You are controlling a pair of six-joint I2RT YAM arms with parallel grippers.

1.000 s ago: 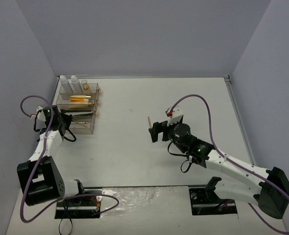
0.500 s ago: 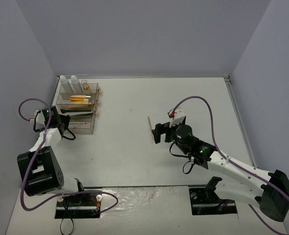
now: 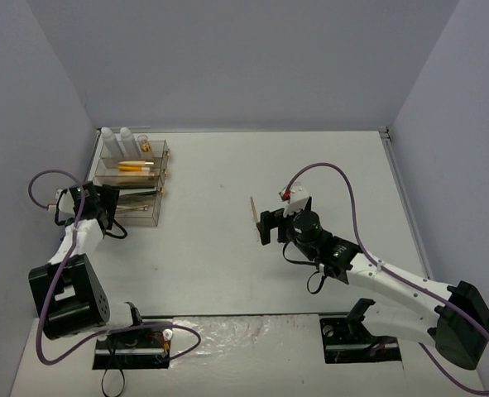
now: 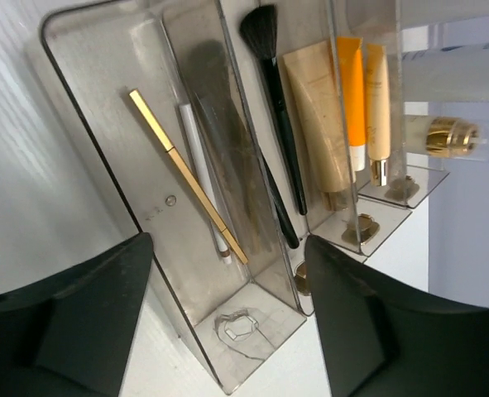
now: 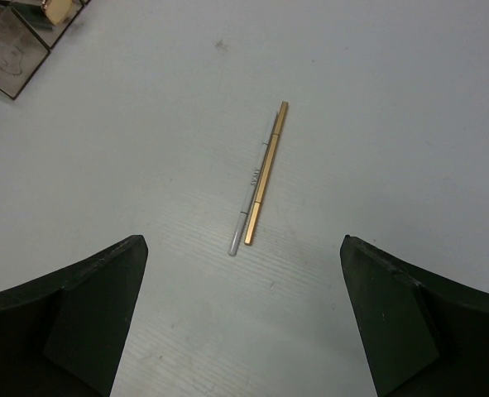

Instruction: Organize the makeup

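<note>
My left gripper (image 4: 227, 331) (image 3: 110, 207) is open at the near end of the clear drawer box (image 3: 155, 217), holding nothing. In the left wrist view the lowest tray holds a gold stick (image 4: 186, 174) and a white stick (image 4: 201, 178). A black brush (image 4: 277, 141) lies in the tray beside it, then a beige tube (image 4: 318, 116) and an orange tube (image 4: 351, 99). A gold-capped vial (image 4: 447, 136) is beyond them. Two white bottles (image 3: 120, 141) stand on the top tier. My right gripper (image 5: 240, 322) (image 3: 264, 226) hangs wide open above a gold stick (image 5: 265, 174) and a grey stick (image 5: 248, 203) lying together on the table.
The drawer box stands at the back left of the white table (image 3: 310, 165), close to the left wall. Grey walls enclose the table on three sides. Both arm bases and their cables sit along the near edge.
My left gripper's jaws have gone from shut to open at the drawer box. The right arm has drifted slightly left over the two sticks, still open.
</note>
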